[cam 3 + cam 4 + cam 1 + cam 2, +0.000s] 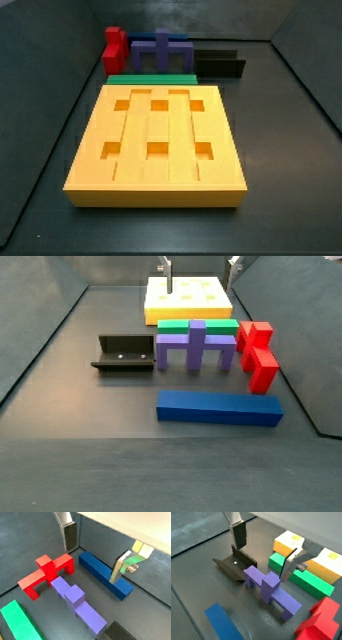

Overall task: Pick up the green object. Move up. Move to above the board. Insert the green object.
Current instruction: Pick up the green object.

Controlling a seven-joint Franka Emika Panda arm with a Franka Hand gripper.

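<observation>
The gripper (264, 554) hangs with its jaws apart and nothing between them, the silver fingers (121, 566) clear of every piece in both wrist views. Directly beneath the gap stands the purple cross block (271, 591); in a wrist view it lies between the fingers' lines of descent. Just beyond it, near one finger, lies the green object (301, 575), flat on the floor and touching the board (331, 562) along the board's short edge (154, 78). Beside the other finger sits the fixture (232, 564). Farther out are the red block (45, 571) and the blue bar (103, 573), the red block close to the end of the green object, the blue bar well apart from it.
</observation>
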